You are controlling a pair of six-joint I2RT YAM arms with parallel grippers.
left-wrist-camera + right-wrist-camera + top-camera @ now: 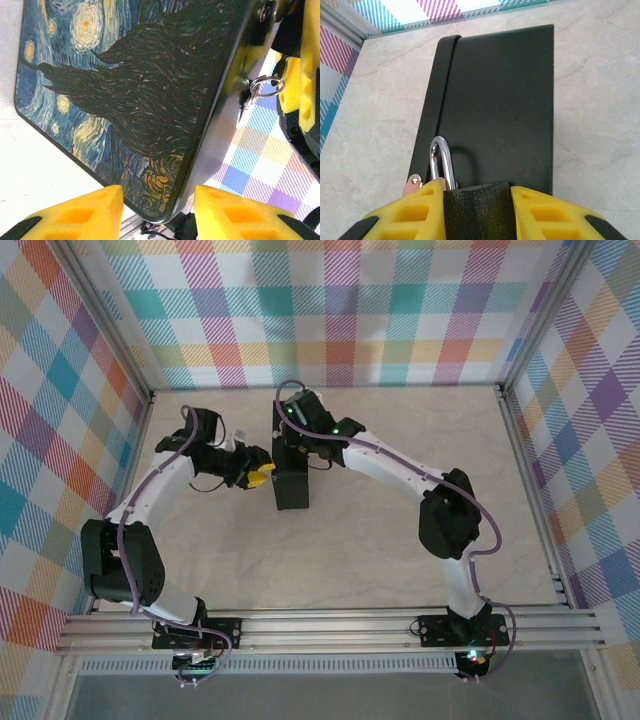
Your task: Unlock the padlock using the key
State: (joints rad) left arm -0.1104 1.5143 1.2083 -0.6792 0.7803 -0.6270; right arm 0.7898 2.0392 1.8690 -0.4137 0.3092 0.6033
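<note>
The padlock (443,161) has a silver shackle and a black textured body. Its shackle runs through a small copper hasp tab (413,181) on the dark box (500,100). My right gripper (476,186) is shut on the padlock body, over the box's far end (296,438). A small key on a silver ring (264,85) hangs by the box's edge, beside the right gripper's yellow fingers (300,75). The box's night-sky face (130,85) is turned towards my left gripper (157,191), which is open with the box's corner showing between its fingers. From above, the left gripper (258,477) sits just left of the box (292,485).
The box stands on the pale marbled table (380,560), near the middle towards the back. Plaid walls (330,310) with metal rails close in the table on the left, back and right.
</note>
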